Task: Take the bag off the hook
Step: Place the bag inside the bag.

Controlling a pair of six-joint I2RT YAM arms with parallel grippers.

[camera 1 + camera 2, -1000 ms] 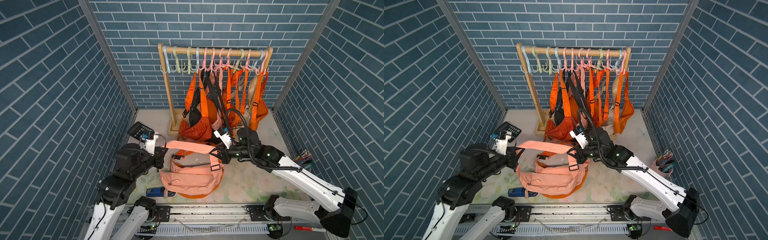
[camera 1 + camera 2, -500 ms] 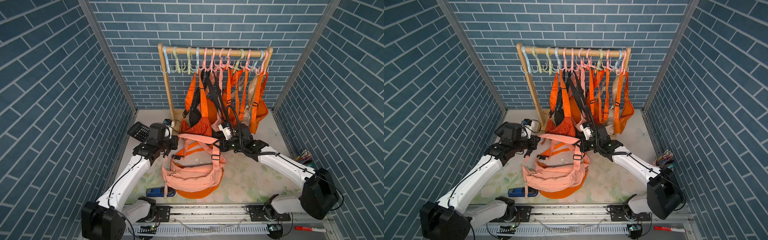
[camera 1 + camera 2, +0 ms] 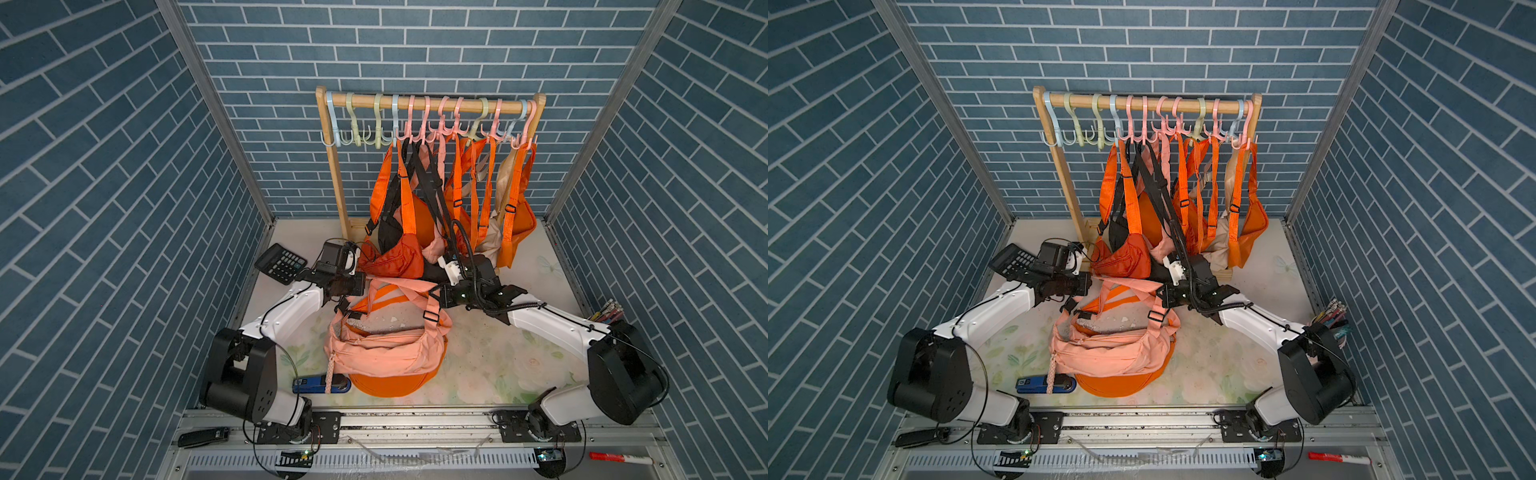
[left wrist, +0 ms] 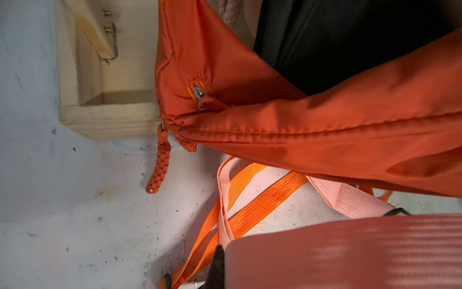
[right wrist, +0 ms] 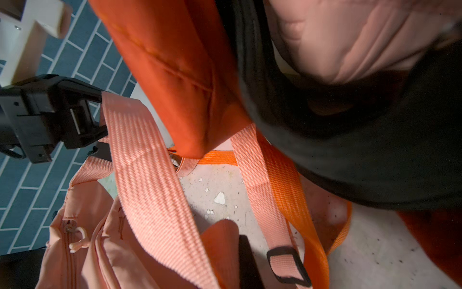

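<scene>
A pink bag [image 3: 386, 351] [image 3: 1113, 353] lies on the table, off the hooks [image 3: 415, 129] of the wooden rack [image 3: 428, 104]. Its wide pink strap [image 3: 399, 284] [image 3: 1125, 284] runs slack between my two grippers. My left gripper [image 3: 361, 284] [image 4: 225, 272] is shut on one end of the strap [image 4: 350, 250]. My right gripper [image 3: 436, 293] [image 5: 235, 262] is shut on the other end of it [image 5: 150, 175]. In the right wrist view the left gripper [image 5: 82, 125] shows clamped on the strap. Both grippers sit just below the hanging bags.
Several orange, black and beige bags [image 3: 392, 257] hang from the rack, right over the grippers. An orange bag [image 3: 390, 384] lies under the pink one. A calculator [image 3: 281, 264] sits at the left, a blue stapler [image 3: 320, 384] at the front, a pen cup [image 3: 609, 311] at the right wall.
Both arms have reached back toward the rack's foot, carrying the pink strap with them. The pink bag has slid a little toward the back.
</scene>
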